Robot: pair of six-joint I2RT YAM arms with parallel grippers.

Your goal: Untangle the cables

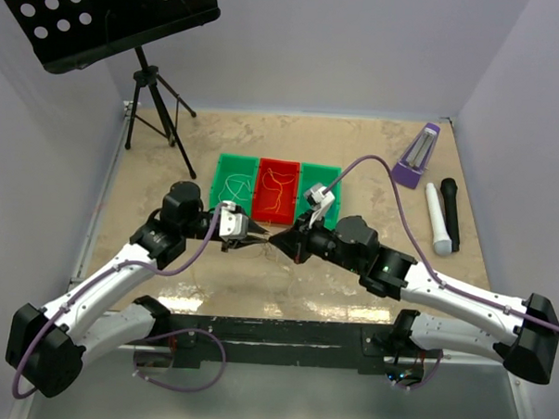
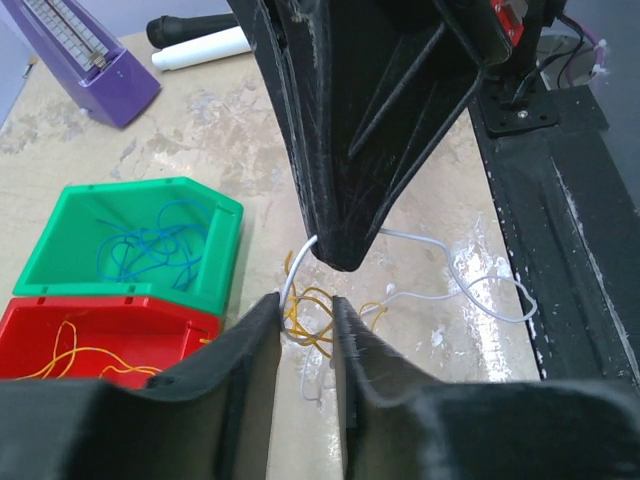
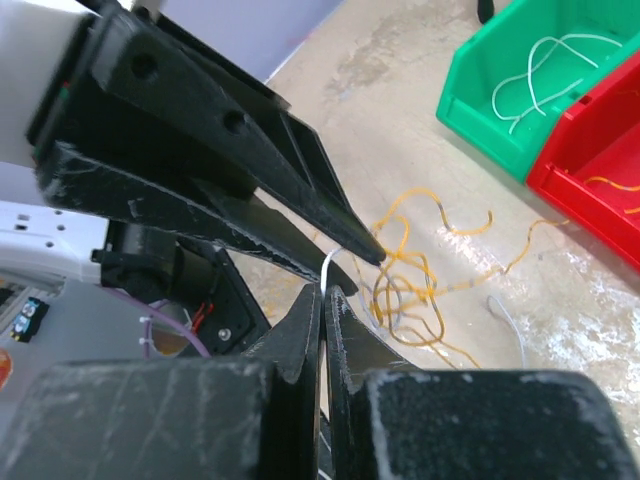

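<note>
The right claw [image 3: 326, 292] is clamped tight on the white cable [image 3: 326, 270], holding one strand up off the surface [image 2: 200, 130]. The left claw [image 2: 305, 303] sits nose to nose with it, jaws partly open and gripping nothing, straddling that white strand and the yellow-orange cable [image 3: 392, 290] knotted just below. Mid-separation, I'd say: white against yellow. The blue cable [image 2: 150, 245] lies well apart in a green bin [image 2: 222, 262]. Next, probably, the left claw closes on yellow alone, then both draw apart gently so the loops slip rather than tighten.
</note>
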